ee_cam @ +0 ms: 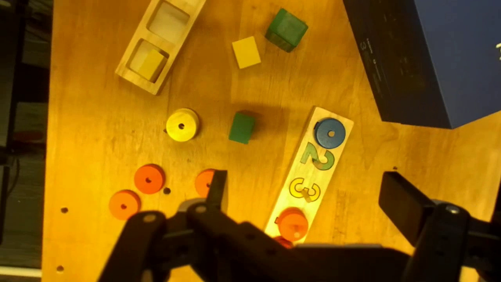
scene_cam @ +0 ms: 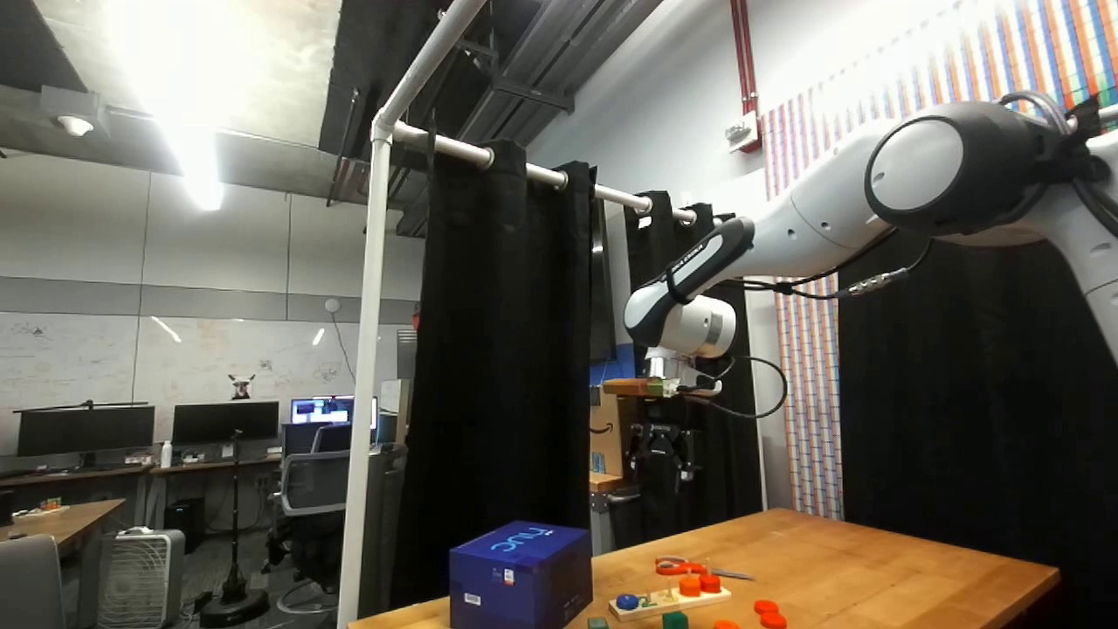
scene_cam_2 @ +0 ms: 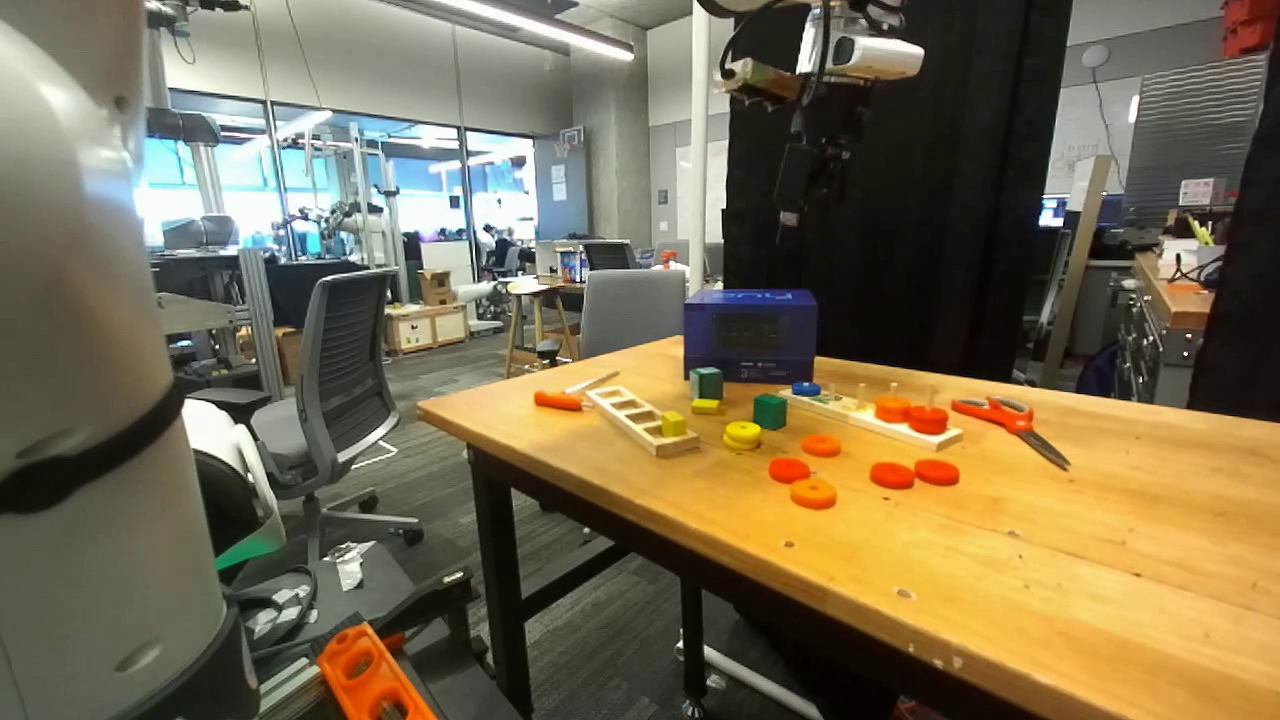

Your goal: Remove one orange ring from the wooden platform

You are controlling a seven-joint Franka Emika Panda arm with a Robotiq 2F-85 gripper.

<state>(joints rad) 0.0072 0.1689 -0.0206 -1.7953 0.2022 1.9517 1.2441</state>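
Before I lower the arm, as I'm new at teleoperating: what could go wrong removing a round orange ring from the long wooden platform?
The open black gripper might nudge the neighbouring round red ring while closing on the orange ring. A thin wooden peg rises through that ring, so a slanted pull could drag the platform. The red-handled metal scissors lie near the platform's end and could be bumped.

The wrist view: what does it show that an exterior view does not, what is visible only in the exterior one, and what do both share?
Only the wrist view, of these two, shows the slotted wooden tray, the yellow blocks and the yellow rings. Only in an exterior view appear the scissors, the white robot arm and the black curtain. Both share the open claw, the blue box, the green blocks and the wooden platform, which carries the blue ring and orange rings.
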